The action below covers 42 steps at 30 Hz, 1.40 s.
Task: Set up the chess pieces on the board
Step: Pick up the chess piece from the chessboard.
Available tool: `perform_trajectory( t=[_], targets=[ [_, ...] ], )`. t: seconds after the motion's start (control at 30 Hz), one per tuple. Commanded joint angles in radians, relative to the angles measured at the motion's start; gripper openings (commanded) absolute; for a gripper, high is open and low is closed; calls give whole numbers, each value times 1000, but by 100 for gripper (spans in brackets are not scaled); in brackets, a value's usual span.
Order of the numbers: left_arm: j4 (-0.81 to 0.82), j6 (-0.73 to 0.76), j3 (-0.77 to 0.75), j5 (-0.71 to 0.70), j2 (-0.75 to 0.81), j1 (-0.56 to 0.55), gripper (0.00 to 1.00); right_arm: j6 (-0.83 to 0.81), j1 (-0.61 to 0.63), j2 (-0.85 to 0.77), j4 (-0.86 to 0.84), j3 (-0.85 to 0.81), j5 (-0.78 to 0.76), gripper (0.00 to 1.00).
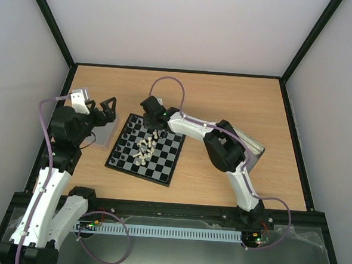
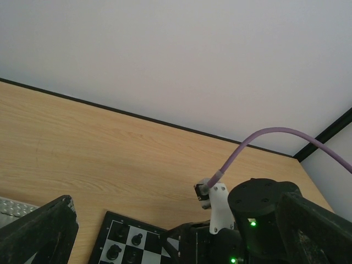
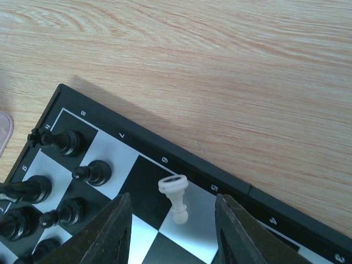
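The board lies mid-table, turned a little. Cream-white chess pieces cluster near its middle. Black pieces stand along its left rows, and a few also show in the left wrist view. My right gripper hovers over the board's far edge. In the right wrist view it is open, its fingers on either side of one cream-white piece. That piece sits on a light square by the rim, wide end up, touching neither finger. My left gripper is open and empty, left of the board.
A shallow silver tin lies under my left gripper, and its corner shows in the left wrist view. A second tin lies on the right, partly under my right arm. Black frame posts and white walls enclose the wooden table.
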<state>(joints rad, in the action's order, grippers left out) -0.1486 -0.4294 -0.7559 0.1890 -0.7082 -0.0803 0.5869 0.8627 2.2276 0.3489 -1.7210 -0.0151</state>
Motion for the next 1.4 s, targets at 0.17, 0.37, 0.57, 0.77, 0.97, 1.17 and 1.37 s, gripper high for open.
perform_trajectory(
  t=[0.17, 0.37, 0.57, 0.77, 0.97, 1.17, 1.37],
  targets=[
    [10, 12, 14, -15, 21, -7, 100, -25, 4, 91, 86, -109, -69, 37],
    [11, 10, 16, -14, 26, -9, 100, -27, 5, 126, 108, -139, -103, 31],
    [9, 9, 17, -13, 32, -9, 100, -21, 5, 148, 122, -164, -106, 23],
    [8, 9, 19, -14, 35, -10, 100, 15, 5, 132, 128, -158, -108, 11],
    [11, 8, 22, -12, 36, -12, 100, 88, 5, 36, 23, -63, -102, 7],
    [36, 8, 42, 41, 21, -13, 100, 212, 3, -149, -150, 129, -73, 7],
    [91, -30, 77, 186, -33, -21, 100, 398, -11, -366, -338, 417, 2, 7]
  ],
)
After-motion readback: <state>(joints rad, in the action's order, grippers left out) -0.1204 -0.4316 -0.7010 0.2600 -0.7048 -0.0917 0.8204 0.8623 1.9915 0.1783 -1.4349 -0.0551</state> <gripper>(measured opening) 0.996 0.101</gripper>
